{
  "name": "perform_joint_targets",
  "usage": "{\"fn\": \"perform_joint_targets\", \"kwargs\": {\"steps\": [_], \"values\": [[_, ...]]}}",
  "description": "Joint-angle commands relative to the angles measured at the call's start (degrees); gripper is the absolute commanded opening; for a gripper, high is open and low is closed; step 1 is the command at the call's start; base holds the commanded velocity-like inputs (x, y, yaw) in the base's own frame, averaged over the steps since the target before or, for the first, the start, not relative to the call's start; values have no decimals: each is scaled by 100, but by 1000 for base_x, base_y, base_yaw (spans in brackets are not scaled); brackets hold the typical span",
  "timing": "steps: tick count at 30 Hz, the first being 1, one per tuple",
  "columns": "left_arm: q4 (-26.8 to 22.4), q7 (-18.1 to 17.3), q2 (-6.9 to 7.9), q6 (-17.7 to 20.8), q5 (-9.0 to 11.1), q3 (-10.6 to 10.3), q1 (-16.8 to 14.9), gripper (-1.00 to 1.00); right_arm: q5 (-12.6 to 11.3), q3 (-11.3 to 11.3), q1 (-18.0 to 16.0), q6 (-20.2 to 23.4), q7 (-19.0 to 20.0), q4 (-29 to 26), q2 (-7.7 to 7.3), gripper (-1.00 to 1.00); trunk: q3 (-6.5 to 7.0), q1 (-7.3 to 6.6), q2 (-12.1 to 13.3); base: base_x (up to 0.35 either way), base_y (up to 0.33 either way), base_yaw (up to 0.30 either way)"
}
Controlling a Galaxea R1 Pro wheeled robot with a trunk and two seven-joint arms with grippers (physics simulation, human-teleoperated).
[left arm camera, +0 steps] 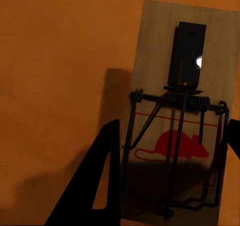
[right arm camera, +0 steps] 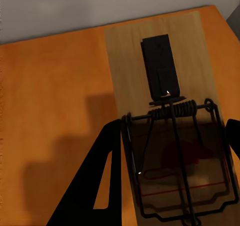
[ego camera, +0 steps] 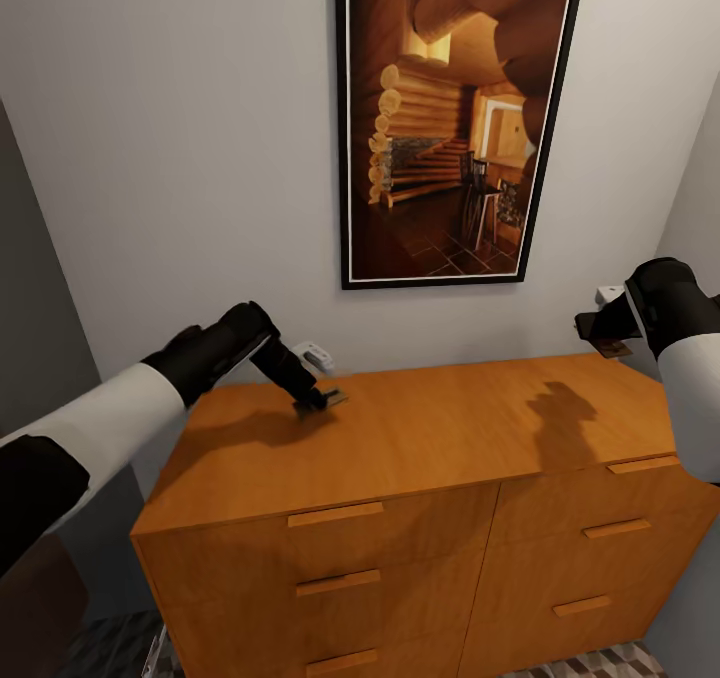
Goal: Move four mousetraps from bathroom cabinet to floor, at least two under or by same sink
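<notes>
The orange-brown cabinet (ego camera: 450, 428) stands against the wall, its drawers closed. My left gripper (ego camera: 320, 396) reaches down to the back left of the cabinet top. It is shut on a mousetrap (ego camera: 335, 396) that sits at or just above the surface. In the left wrist view the mousetrap (left arm camera: 155, 46) is a pale board with a red mouse print and dark wire, lying between the fingers (left arm camera: 100, 186). My right gripper (ego camera: 598, 326) hovers above the cabinet's right end, shut on a second mousetrap (ego camera: 612, 348), which the right wrist view shows as a mousetrap (right arm camera: 130, 56) lifted over the cabinet top (right arm camera: 50, 111). Patterned bathroom floor (ego camera: 590, 666) shows below.
A large framed picture (ego camera: 455, 118) hangs on the grey wall behind the cabinet. A small white fitting (ego camera: 316, 357) sits on my left wrist. Another wall (ego camera: 695, 208) closes in at the right, and a dark panel (ego camera: 30, 288) at the left.
</notes>
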Motion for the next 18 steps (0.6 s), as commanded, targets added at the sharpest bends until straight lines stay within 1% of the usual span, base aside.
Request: {"fn": "perform_joint_targets", "kwargs": {"steps": [1,3,4,6,10,18], "values": [[3,42,6,36,4,92,-9,-100,50,-29,-3,15,54,-6,4,-100,-7,0,-4,0,0,0],[28,44,6,36,-37,287,-9,-100,45,-27,-3,15,59,-6,5,-100,-7,0,-4,0,0,0],[37,44,6,36,-47,345,-9,-100,44,-28,-5,15,63,-6,5,-100,-7,0,-4,0,0,0],[45,45,5,36,-56,395,-10,-100,43,-28,-4,15,66,-6,5,-100,-7,0,-4,0,0,0],[50,45,-14,36,-67,442,-10,-100,42,-25,-3,15,68,-6,5,-100,-7,0,-4,0,0,0],[45,45,-7,36,-66,457,-10,-100,41,-25,-1,15,70,-6,5,-100,-7,0,-4,-3,0,0]]}}
